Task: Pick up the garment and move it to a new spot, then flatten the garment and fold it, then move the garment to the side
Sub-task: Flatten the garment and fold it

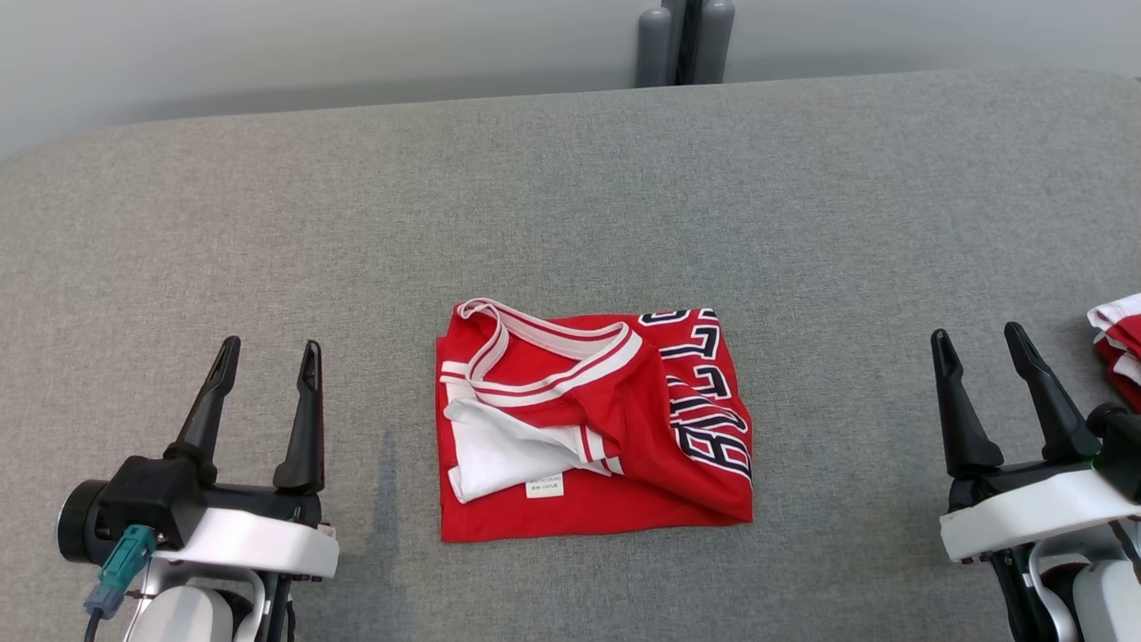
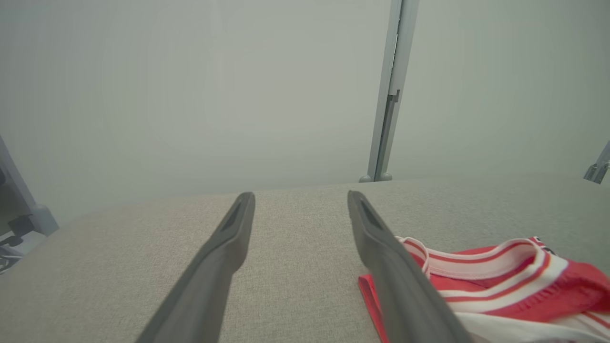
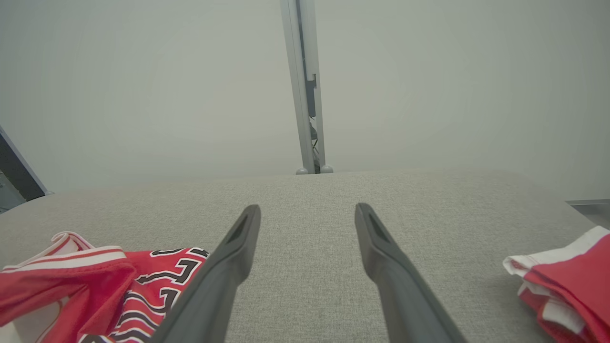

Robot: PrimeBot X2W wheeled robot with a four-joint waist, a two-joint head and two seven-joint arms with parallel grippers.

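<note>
Fingers of the left tool (image 1: 271, 344) stand spread wide at the lower left of the head view, pointing away from the robot, with nothing between them. They hang over bare grey table (image 1: 570, 196), well apart from the cloth. In the left wrist view the same tool (image 2: 300, 195) shows its two dark fingers parted over the weave, the garment's striped collar just beyond the right-hand finger.

Next comes the garment (image 1: 593, 428) — a red jersey lying in the middle of the table, on the near half, folded into a rough rectangle. Its white-and-red striped collar (image 1: 553, 352) sits at the upper left of the fold, a white inner panel with a small label (image 1: 545, 486) shows below that, and dark block lettering (image 1: 709, 401) edged in white runs down the right side. The fold is not fully flat; the cloth bunches along the collar.

To the right, the right tool (image 1: 976, 332) is likewise fully spread and holds nothing, over bare table. Its wrist view has the garment (image 3: 95, 281) at the lower left of its fingers.

At the far right edge lies a second garment (image 1: 1119, 343) — red with white trim, folded, near the right tool but not touching it.
</note>
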